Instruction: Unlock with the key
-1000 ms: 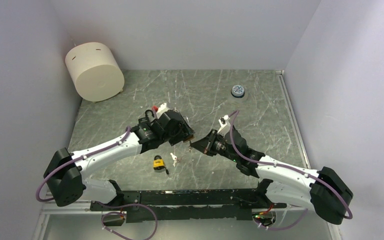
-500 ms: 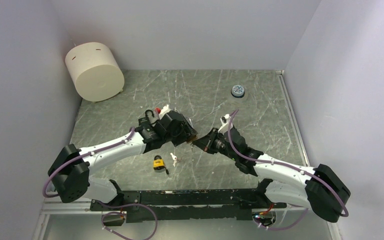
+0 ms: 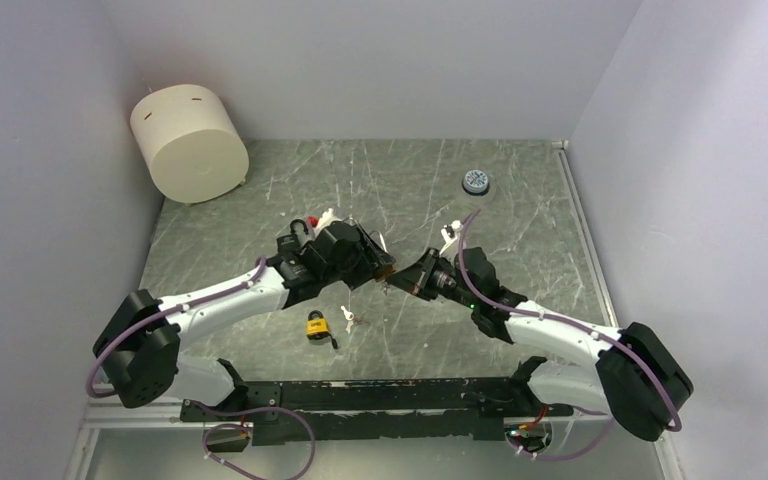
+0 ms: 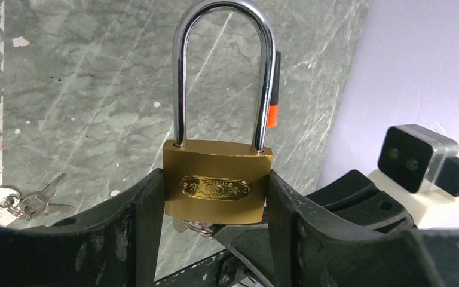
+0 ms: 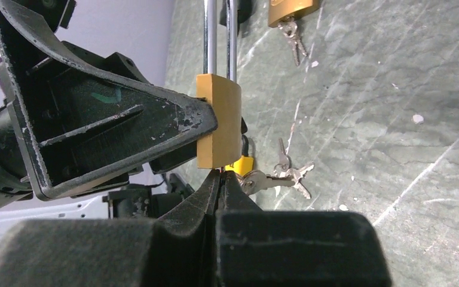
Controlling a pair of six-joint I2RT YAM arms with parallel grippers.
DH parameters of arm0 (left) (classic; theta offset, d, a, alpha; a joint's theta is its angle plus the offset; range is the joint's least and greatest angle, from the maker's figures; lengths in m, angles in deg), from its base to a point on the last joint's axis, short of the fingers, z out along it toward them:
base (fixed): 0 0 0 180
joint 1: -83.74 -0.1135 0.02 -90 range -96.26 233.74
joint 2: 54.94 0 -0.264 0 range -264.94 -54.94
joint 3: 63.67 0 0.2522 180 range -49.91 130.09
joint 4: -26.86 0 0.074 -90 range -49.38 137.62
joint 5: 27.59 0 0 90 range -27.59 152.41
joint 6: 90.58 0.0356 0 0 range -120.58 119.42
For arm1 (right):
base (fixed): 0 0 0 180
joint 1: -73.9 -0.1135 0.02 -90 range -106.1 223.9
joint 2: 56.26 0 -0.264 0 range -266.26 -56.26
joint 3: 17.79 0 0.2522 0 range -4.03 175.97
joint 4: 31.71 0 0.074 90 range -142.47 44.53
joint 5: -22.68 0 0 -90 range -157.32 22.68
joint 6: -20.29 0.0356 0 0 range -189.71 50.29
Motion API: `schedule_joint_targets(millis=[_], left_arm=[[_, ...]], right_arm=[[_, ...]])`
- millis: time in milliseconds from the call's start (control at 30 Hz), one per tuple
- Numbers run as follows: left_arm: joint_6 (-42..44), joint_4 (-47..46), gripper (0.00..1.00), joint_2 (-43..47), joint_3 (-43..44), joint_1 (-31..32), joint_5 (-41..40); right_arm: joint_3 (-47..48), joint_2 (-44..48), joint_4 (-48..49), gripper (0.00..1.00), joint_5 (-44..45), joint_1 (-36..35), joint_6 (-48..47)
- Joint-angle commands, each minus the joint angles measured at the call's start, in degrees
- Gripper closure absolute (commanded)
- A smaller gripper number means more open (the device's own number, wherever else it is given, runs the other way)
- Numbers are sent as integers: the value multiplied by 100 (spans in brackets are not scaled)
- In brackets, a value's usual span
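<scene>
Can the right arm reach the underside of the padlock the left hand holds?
Likely yes: the left hand clamps the padlock by its sides only; the shut right hand sits just beneath.

The grey-green marbled table top [image 3: 520, 200] is looked down on in the top view from high above and behind its near edge, from well away. The left wrist view is taken very near and is turned to the flat front of the brass padlock with the long steel shackle [image 4: 217, 188]. In the right wrist view, equally near, the same padlock is seen edge-on. The table top is shared by all three views.
</scene>
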Motion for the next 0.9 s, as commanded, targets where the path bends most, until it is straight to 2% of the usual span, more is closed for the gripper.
schedule_joint_targets(millis=[0,167,367,500,600,733,867], left_arm=[[129,-754,97,484,-46,251,948],[457,-1260,97,710,-148,231,1087],[909,-1977,97,1001,-448,212,1114],[1182,-2468,97,1186,-645,212,1186],[1309,-2781,97,1276,-764,207,1234],[1466,-2833,97,1392,-800,203,1197],[1661,-2637,98,1511,-817,195,1114]], right_arm=[[-110,120,1668,100,-281,274,191],[-363,538,2114,100,-906,374,600],[-834,703,3580,100,-1377,426,1804],[-995,632,4223,100,-1544,441,2306],[-1076,588,4511,100,-1558,451,2511],[-1077,652,4315,100,-1594,473,2354],[-1016,1299,3086,77,-1840,485,1217]])
